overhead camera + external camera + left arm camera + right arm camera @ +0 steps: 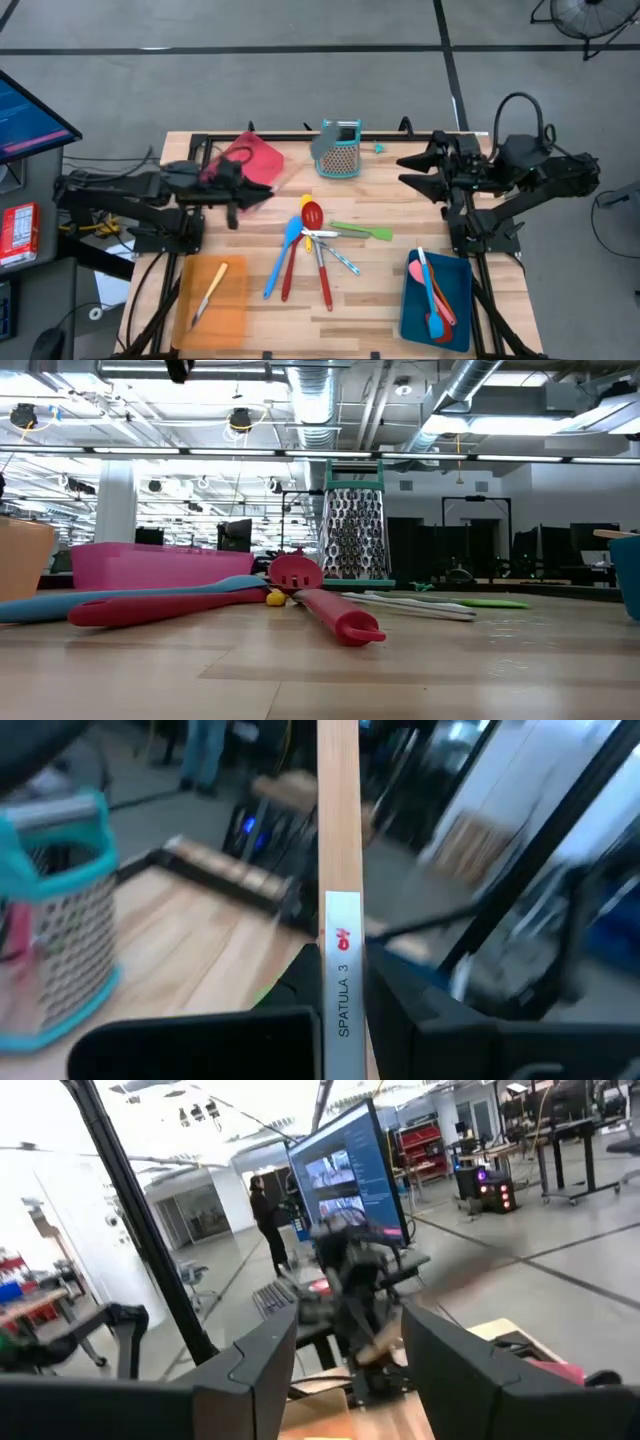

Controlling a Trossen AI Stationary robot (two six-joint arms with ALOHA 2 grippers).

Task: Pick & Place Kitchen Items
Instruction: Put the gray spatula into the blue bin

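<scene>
My left gripper [262,192] hangs level above the table's left side, beside the red tray [258,156], shut on a wooden spatula [340,820] with a white label. Its blade end shows in front of the grater. My right gripper [405,172] is open and holds nothing, raised at the far right. A blue spoon [280,258], a red spoon [298,252], a green spatula [362,232] and silvery cutlery [335,255] lie flat in a pile at the table's middle. One pale utensil [210,293] lies in the orange tray [232,310]. Several utensils [432,292] lie in the blue tray [455,320]. My left gripper pinches the spatula's wooden handle at its labelled stretch [342,1010] between the two fingers [210,1040]. The fingers lie across the handle, which runs on straight past them. The spatula is lifted clear of the table.
A teal-framed grater [340,148] stands upright at the far middle edge, and a small teal piece [379,148] lies beside it. A monitor [25,120] stands off the table's left side. Bare wood shows between the pile and the near edge.
</scene>
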